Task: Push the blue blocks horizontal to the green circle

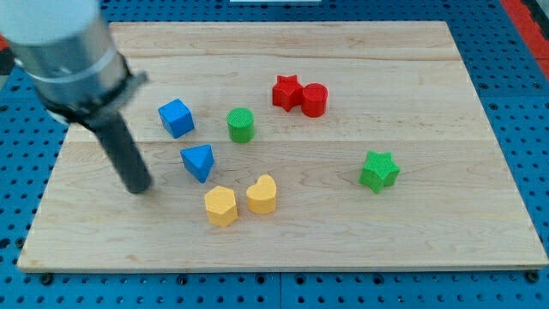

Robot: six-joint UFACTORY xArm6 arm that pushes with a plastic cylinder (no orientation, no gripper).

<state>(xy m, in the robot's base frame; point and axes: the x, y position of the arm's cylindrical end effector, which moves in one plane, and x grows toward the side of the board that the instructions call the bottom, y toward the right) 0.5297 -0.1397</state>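
A green circle block (241, 124) stands near the board's middle. A blue cube (176, 118) lies just to its left, about level with it. A blue triangle block (198, 161) lies below the cube and lower left of the green circle. My tip (138, 188) rests on the board left of and slightly below the blue triangle, a short gap away and touching no block. The rod runs up to the arm's grey body at the view's top left.
A yellow hexagon (220, 205) and a yellow heart (262, 194) lie below the blue triangle. A red star (286, 91) and a red cylinder (314, 99) touch at the upper middle. A green star (378, 170) lies at the right. The wooden board (429, 240) ends on blue pegboard.
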